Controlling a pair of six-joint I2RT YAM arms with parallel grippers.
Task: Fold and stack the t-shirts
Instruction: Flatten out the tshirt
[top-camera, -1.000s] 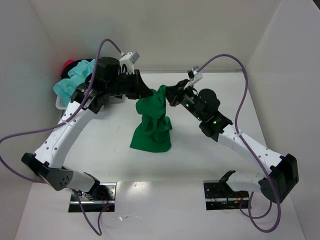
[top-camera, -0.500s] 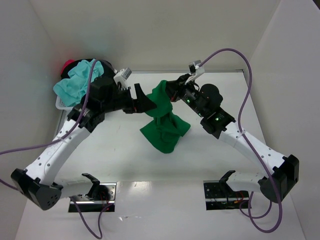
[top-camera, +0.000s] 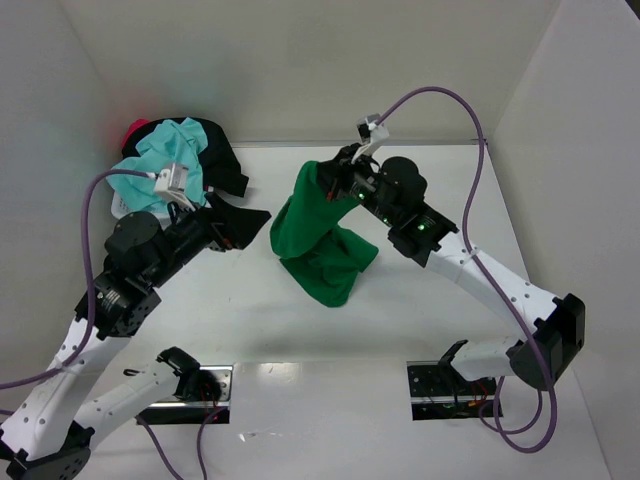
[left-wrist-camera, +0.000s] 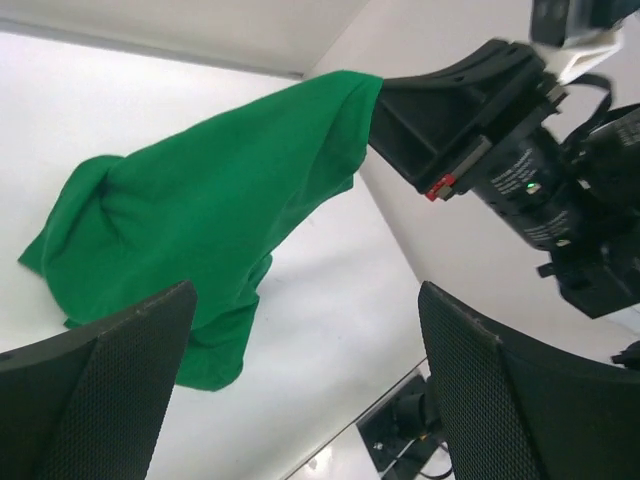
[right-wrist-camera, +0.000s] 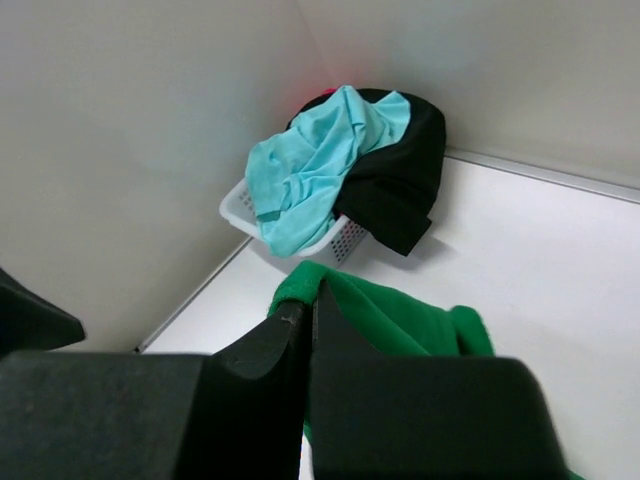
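Note:
A bright green t-shirt (top-camera: 315, 240) hangs from my right gripper (top-camera: 322, 177), which is shut on a fold at its top edge (right-wrist-camera: 312, 290). Its lower part lies bunched on the white table. My left gripper (top-camera: 252, 218) stands open to the left of the shirt, apart from it, with nothing between its mesh-padded fingers (left-wrist-camera: 305, 310). The left wrist view shows the green t-shirt (left-wrist-camera: 200, 220) draped down from the right gripper's black jaws. More t-shirts, turquoise (top-camera: 165, 150), black (top-camera: 218, 155) and red/pink (top-camera: 135, 128), are heaped in the back-left corner.
A small white basket (top-camera: 118, 205) under the heap stands against the left wall, also visible in the right wrist view as the basket (right-wrist-camera: 345, 238). White walls close in the table at the back and on both sides. The arm mounts (top-camera: 185, 392) sit at the near edge.
My left gripper let go of the green t-shirt, opened wide and drew back to the left. The right gripper moved left with the shirt's top edge still in it.

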